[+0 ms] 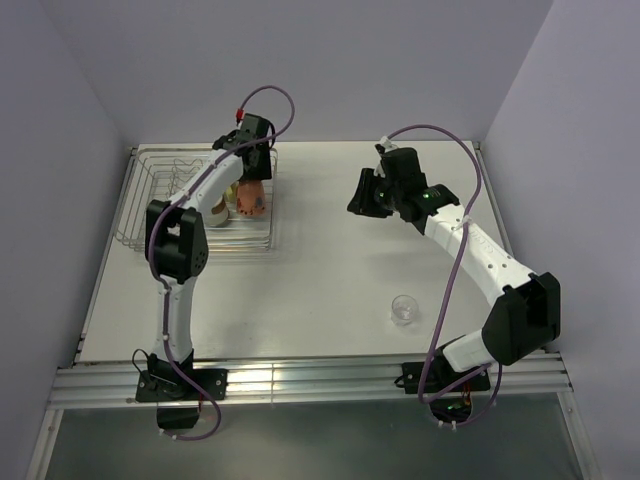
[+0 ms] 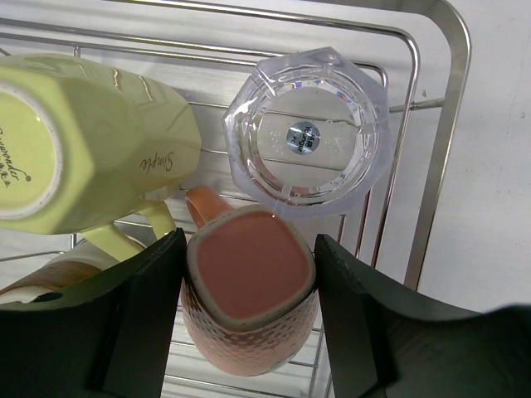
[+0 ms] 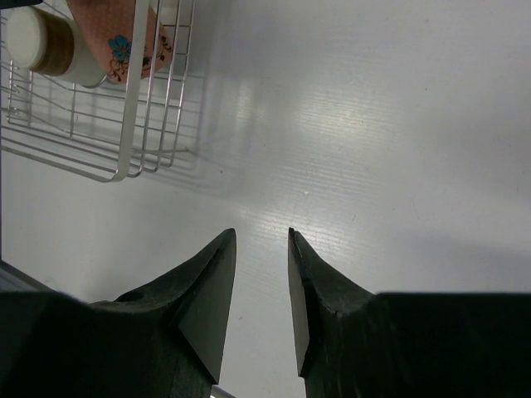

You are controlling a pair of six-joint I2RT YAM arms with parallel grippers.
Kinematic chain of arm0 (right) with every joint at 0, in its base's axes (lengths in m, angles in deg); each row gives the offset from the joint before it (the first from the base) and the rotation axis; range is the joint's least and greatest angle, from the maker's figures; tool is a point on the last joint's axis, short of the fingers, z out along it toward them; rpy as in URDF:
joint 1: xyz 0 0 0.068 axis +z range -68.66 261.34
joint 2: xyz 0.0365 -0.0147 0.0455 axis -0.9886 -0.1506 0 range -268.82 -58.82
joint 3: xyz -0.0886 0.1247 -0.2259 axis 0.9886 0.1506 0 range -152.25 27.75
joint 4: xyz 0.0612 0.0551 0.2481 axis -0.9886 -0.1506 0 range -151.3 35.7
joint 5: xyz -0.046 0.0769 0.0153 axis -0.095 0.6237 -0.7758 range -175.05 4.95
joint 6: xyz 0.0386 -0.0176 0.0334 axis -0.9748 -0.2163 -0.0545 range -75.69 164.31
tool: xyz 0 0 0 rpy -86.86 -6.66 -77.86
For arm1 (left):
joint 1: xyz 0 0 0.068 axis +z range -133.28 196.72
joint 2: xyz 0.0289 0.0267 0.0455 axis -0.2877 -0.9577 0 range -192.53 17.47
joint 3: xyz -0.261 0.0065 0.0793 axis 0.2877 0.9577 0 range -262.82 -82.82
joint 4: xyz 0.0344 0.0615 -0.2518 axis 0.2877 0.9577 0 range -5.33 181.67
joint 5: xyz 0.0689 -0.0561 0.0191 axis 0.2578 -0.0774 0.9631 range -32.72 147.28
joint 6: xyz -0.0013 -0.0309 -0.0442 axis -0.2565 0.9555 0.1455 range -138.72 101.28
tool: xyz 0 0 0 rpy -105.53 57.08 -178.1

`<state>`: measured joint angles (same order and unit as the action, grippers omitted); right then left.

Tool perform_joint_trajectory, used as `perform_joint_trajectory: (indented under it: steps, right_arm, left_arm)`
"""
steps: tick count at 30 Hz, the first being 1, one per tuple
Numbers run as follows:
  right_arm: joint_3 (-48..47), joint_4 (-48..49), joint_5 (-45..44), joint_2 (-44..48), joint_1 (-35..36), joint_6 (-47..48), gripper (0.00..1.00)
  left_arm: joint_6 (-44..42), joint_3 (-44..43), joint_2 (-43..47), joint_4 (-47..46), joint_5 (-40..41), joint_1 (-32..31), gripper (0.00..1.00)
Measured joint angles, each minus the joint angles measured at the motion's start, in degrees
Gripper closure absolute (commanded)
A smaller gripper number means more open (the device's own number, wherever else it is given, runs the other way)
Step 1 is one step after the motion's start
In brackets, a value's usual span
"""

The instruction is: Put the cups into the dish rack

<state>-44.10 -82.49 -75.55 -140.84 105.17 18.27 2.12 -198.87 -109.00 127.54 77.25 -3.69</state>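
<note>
Cups stand bunched at the right end of the shallow silver wire dish rack (image 1: pixel 140 172), which sits on the far left of the white worktop (image 1: pixel 320 270). The left arm rises from the near edge, folds at its elbow beside the rack and stretches forward, its wrist tipped down over that end. Its camera shows the left fingers (image 2: pixel 141 315) lying against both sides of a salmon-pink mug (image 2: pixel 249 286) with a dimpled wall, base up, so the mug is held between them. How hard they press cannot be judged.

Just beyond it, also base up, are a pale yellow mug (image 2: pixel 83 133) with ridged sides on the left and a faceted clear glass tumbler (image 2: pixel 305 133) on the right. The overhead view hides both almost wholly behind the forearm.

The right arm bends sharply at its elbow near the front right corner and reaches diagonally inward. The right fingers (image 3: pixel 199 298) hang over bare worktop to the right of the rack, a narrow gap between them and nothing in it.

Its camera catches the rack's corner and a blue flower print on the salmon-pink mug's side. It also shows a brown cup with a white base (image 3: pixel 40 40), which appears to be the tan shape at the left wrist view's lower edge.

Only the overhead view shows a second clear glass tumbler (image 1: pixel 404 308), upright on the worktop near the front right, well apart from the rack.
</note>
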Motion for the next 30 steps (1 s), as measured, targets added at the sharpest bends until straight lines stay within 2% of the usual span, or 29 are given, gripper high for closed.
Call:
perform_joint_trajectory:
  steps: [2, 12, 25, 30]
  right_arm:
    - [0.00, 0.00, 0.00, 0.00, 0.02, 0.00, 0.61]
    - [0.00, 0.09, 0.00, 0.00, 0.07, 0.02, 0.61]
    - [0.66, 0.68, -0.04, 0.00, 0.79, 0.00, 0.62]
    - [1.14, 0.72, -0.07, 0.00, 0.81, 0.00, 0.62]
  left_arm:
    - [0.09, 0.90, 0.57, -0.66, 0.00, 0.00, 0.67]
    - [2.12, 10.97, 7.65, -5.33, -0.61, -0.17, 0.68]
    - [4.94, 21.29, 15.37, -7.87, -0.83, -1.73, 0.61]
    - [5.53, 22.67, 16.15, -8.83, -0.61, -2.34, 0.52]
